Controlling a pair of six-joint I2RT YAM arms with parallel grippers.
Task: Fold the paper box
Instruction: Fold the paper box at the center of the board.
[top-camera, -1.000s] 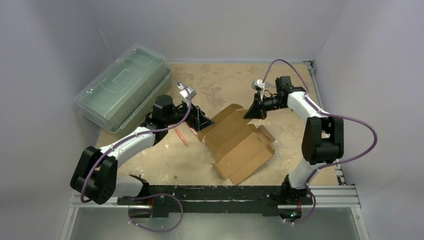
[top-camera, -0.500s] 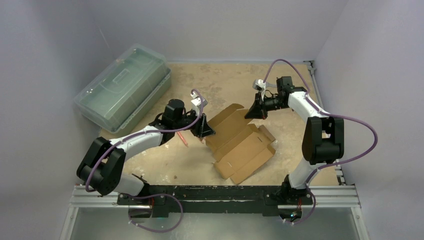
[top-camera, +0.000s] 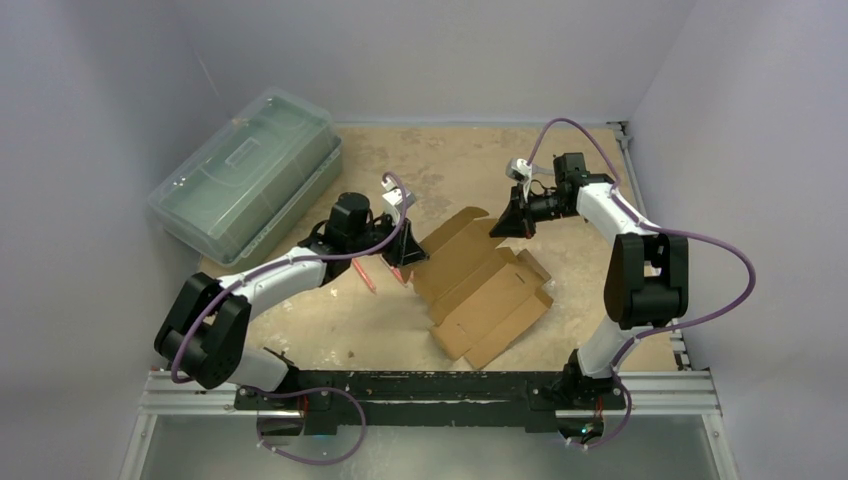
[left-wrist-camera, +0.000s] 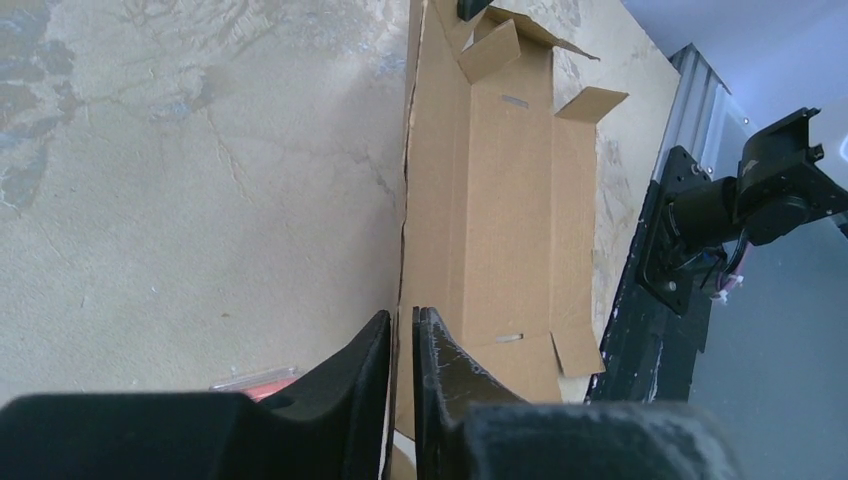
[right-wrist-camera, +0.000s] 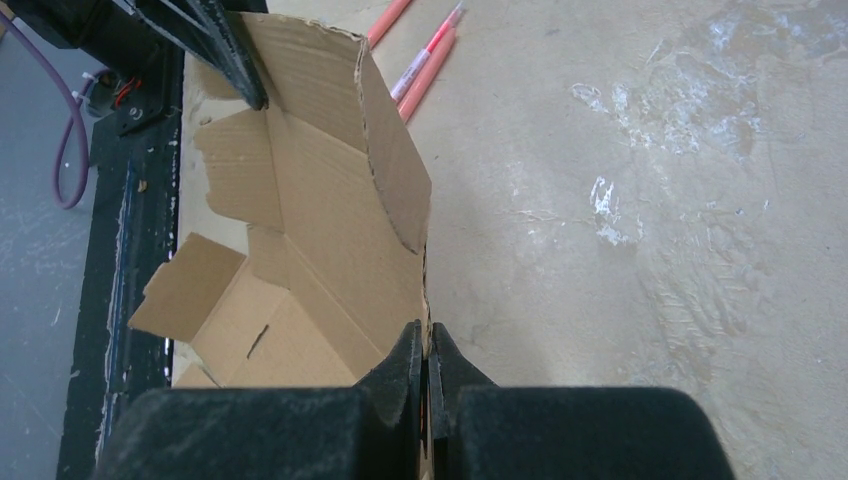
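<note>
The paper box (top-camera: 482, 287) is a flat brown cardboard cut-out lying mid-table, its far-left long panel raised on edge. My left gripper (top-camera: 408, 262) is at the near end of that raised panel. In the left wrist view its jaws (left-wrist-camera: 403, 332) stand almost together, with the panel's edge (left-wrist-camera: 412, 180) running between them. My right gripper (top-camera: 497, 228) holds the far end of the same panel. In the right wrist view it (right-wrist-camera: 427, 340) is shut on the edge of the curved cardboard wall (right-wrist-camera: 385, 160). Several other flaps (right-wrist-camera: 190, 285) stick up at an angle.
A large translucent green case (top-camera: 245, 175) sits at the back left against the wall. Pink-red pens (top-camera: 362, 272) lie just left of the box, beside my left gripper. A black and metal rail (top-camera: 430, 390) runs along the near edge. Walls close in on three sides.
My left arm came down a little at the box's raised left panel, and its jaws closed from wide open onto that edge. The right arm has not moved.
</note>
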